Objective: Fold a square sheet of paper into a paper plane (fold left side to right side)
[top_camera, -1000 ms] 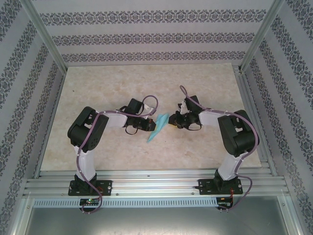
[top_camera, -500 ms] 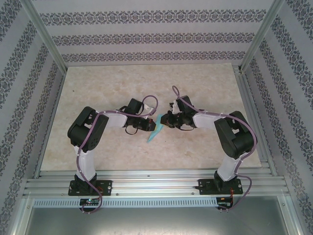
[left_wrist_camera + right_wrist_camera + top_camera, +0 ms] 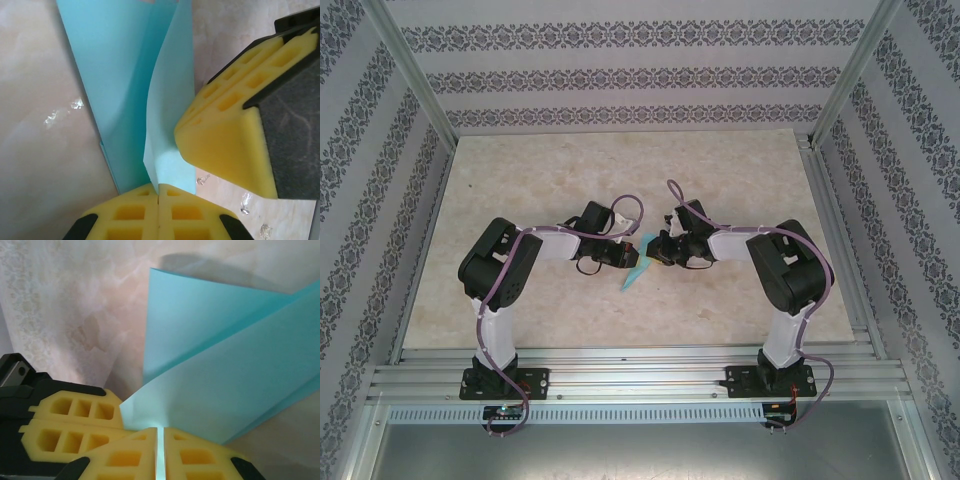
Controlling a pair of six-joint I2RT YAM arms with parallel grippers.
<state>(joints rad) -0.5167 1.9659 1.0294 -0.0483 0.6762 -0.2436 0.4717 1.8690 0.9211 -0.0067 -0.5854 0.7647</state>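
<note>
The square sheet of paper is folded into a slim, pointed turquoise paper plane [image 3: 635, 273] at the middle of the table, held by the left gripper. My left gripper [image 3: 628, 256] is shut on it. In the left wrist view its yellow pads [image 3: 135, 215] meet on a raised flap of the paper plane [image 3: 120, 85], and one of the right gripper's yellow pads [image 3: 225, 140] presses in from the right. My right gripper [image 3: 657, 250] is slightly open at the paper plane [image 3: 225, 370]. A thin turquoise edge runs between its pads [image 3: 200, 457].
The beige marbled table [image 3: 570, 170] has open room behind and to both sides of the arms. Patterned walls and metal frame posts [image 3: 415, 80] bound it. An aluminium rail [image 3: 640, 375] runs along the near edge.
The right arm has swung left to meet the left gripper, and its jaws have partly closed at the paper's flap. The left arm has held still.
</note>
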